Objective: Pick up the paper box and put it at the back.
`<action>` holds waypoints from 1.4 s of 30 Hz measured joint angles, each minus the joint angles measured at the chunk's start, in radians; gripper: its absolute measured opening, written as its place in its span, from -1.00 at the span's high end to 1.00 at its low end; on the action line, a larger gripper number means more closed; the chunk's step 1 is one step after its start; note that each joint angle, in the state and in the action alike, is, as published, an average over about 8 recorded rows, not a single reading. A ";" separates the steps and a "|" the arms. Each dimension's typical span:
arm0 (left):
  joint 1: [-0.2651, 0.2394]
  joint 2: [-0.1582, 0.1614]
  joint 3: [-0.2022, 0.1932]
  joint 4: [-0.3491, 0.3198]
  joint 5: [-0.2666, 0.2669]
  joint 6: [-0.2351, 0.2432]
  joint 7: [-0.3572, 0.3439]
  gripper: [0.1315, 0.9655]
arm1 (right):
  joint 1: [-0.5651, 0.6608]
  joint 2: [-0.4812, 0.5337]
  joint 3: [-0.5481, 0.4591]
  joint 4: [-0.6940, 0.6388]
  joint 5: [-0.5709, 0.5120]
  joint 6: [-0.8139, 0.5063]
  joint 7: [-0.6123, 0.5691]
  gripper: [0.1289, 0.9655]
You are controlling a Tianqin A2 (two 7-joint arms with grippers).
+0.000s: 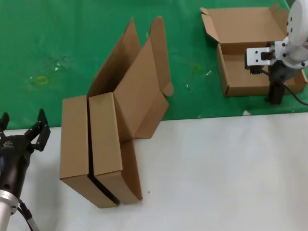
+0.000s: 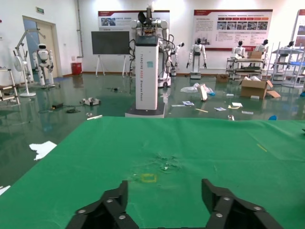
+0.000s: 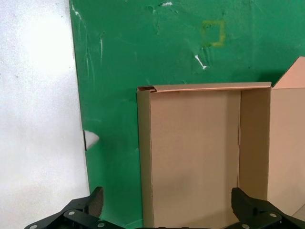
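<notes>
3 boxes, 2 end effectors

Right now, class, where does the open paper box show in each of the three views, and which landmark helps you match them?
Head view: paper box at upper right on the green cloth, lid open, right gripper over its near edge.
Left wrist view: not in it; only cloth and the room beyond.
Right wrist view: box fills the centre, seen from above.
Shared landmark: the yellow square mark on the cloth beside the box.
</notes>
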 joint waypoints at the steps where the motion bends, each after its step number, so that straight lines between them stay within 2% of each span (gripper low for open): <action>1: 0.000 0.000 0.000 0.000 0.000 0.000 0.000 0.36 | 0.000 0.000 0.000 0.000 0.000 0.000 0.000 -0.87; 3: 0.000 0.000 0.000 0.000 0.000 0.000 0.000 0.23 | 0.000 0.000 0.000 0.000 0.000 0.000 0.000 -0.93; 9: 0.000 0.000 0.000 0.000 0.000 0.000 0.000 -0.17 | 0.000 0.000 0.000 0.000 0.000 0.000 0.000 -0.95; 10: 0.000 0.000 0.000 0.000 0.000 0.000 0.000 -0.17 | 0.000 0.000 0.000 0.000 0.000 0.000 0.000 -0.96; 18: 0.000 0.000 0.000 0.000 0.000 0.000 0.000 -0.62 | 0.000 0.000 0.000 0.000 0.000 0.000 0.000 -1.00; 27: 0.000 0.000 0.000 0.000 0.000 0.000 0.000 -0.90 | 0.000 0.000 0.000 0.000 0.000 0.000 0.000 -1.00; 34: 0.000 -0.001 0.001 -0.001 0.000 0.000 0.000 -0.94 | -0.023 0.002 0.014 0.024 0.014 0.012 0.001 -1.00; 42: 0.003 -0.008 0.008 -0.004 0.003 -0.002 0.000 -1.00 | -0.144 0.013 0.083 0.148 0.086 0.075 0.006 -1.00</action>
